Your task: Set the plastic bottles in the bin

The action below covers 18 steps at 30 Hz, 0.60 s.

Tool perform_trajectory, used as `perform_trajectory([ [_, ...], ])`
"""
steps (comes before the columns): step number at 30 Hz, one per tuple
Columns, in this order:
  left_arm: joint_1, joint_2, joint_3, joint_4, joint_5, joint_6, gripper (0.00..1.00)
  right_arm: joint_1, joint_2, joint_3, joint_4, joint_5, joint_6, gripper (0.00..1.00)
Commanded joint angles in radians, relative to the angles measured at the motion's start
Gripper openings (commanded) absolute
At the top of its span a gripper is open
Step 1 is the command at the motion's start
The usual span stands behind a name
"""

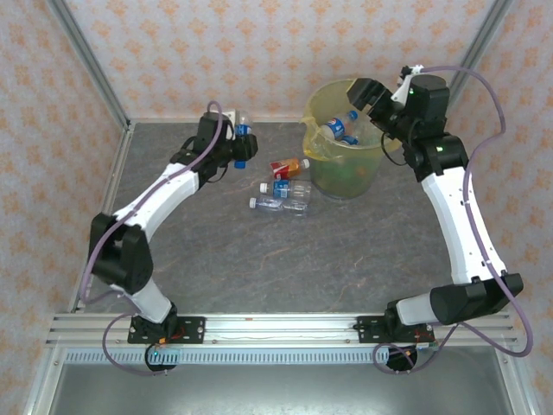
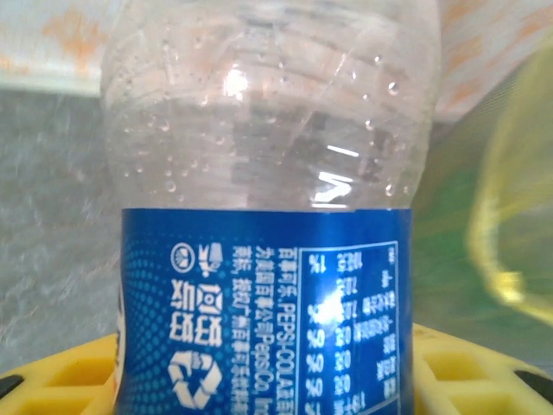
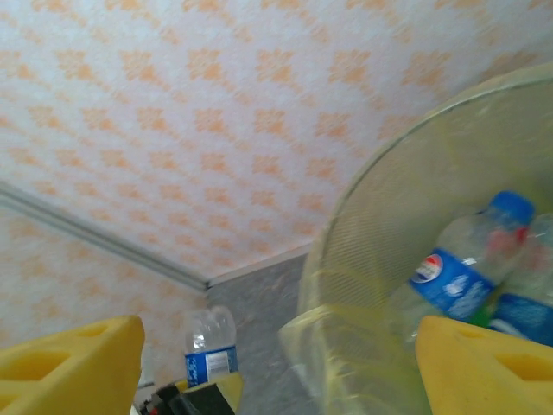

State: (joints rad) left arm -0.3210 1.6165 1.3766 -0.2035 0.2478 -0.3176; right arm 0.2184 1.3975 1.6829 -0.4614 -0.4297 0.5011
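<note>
The left gripper (image 1: 240, 147) is closed on a clear bottle (image 2: 268, 216) with a blue label, well to the left of the bin (image 1: 346, 177). Its yellow fingers (image 2: 471, 372) sit against the labelled waist. The bottle looks empty apart from droplets, so it is probably light, thin-walled and apt to dent or slip; the label band seems the stiffest place to hold. The right gripper (image 3: 278, 359) hangs at the bin's rim, fingers wide with nothing between them. Three loose bottles (image 1: 289, 186) lie just left of the bin, and more bottles (image 1: 340, 128) are inside it.
</note>
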Motion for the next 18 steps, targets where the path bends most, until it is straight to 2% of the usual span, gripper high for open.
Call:
perform_trajectory([
  [1,-0.034,-0.092,-0.033,0.056,0.077,0.044,0.53,0.080,0.041,0.048,0.040,-0.079,0.012,0.81],
  [9,-0.106,-0.263,-0.089,0.139,0.169,0.101,0.53,0.231,0.175,0.189,-0.012,-0.127,-0.012,0.78],
  [18,-0.133,-0.301,-0.101,0.139,0.237,0.125,0.53,0.316,0.257,0.266,-0.039,-0.204,-0.031,0.79],
])
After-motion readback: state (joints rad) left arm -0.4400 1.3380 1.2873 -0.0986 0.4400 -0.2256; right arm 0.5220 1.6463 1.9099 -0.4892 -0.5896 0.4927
